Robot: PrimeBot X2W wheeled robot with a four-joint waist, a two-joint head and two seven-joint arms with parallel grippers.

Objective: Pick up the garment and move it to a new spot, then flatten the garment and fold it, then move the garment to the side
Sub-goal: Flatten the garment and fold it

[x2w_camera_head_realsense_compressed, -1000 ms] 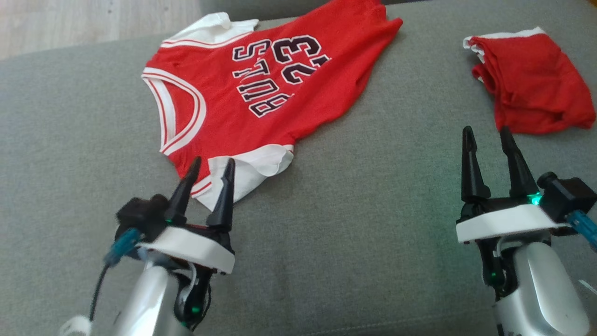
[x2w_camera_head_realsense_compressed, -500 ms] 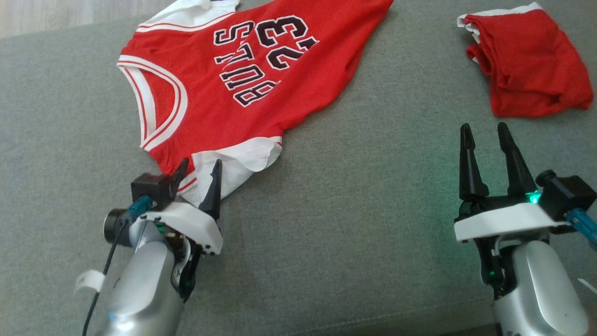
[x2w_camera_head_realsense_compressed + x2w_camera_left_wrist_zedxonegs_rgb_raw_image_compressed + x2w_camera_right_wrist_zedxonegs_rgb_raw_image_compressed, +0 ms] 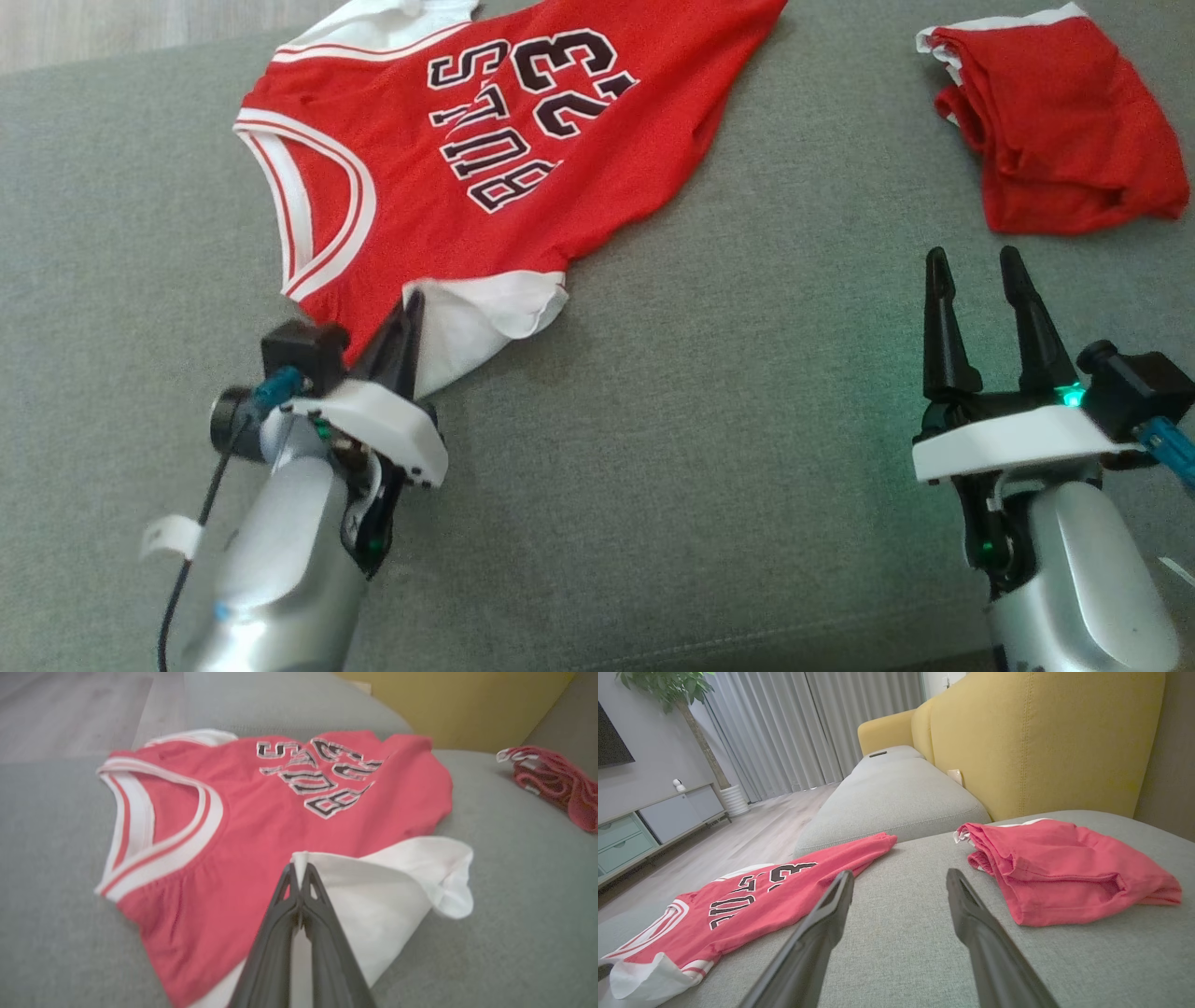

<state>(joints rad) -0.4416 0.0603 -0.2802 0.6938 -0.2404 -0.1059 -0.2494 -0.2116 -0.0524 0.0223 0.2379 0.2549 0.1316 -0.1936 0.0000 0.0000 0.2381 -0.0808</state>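
Nearest me, at the near edge of the grey seat cushion point(image 3: 700, 439), both pale forearms rise into the head view. My left gripper point(image 3: 409, 310) sits over the near left part of the cushion with its two dark fingers pressed together. They are pinching the edge of the white sleeve point(image 3: 387, 882) of the jersey point(image 3: 485, 159). The left wrist view shows a small peak of white cloth caught right between the tips. My right gripper point(image 3: 973, 259) stands over the near right part of the cushion, fingers spread apart and holding nothing (a green light glows at its base).

Beyond the left gripper, the jersey lies face up across the left half of the cushion. It is red, with white-and-red trim around a neck opening that faces the left edge. The lettering "BULLS" and the number 23 read sideways to me, and the hem runs toward the far edge. The pinched sleeve is bunched into a loose, open fold.

Further back, by the far right corner, a second red garment point(image 3: 1055, 131) lies in a crumpled, folded heap, well apart from the jersey. Behind it the right wrist view shows a yellow backrest point(image 3: 1041, 737). Past the cushion's far edge are another grey seat point(image 3: 896, 793), wooden floor point(image 3: 752, 830) and grey curtains point(image 3: 784, 728).
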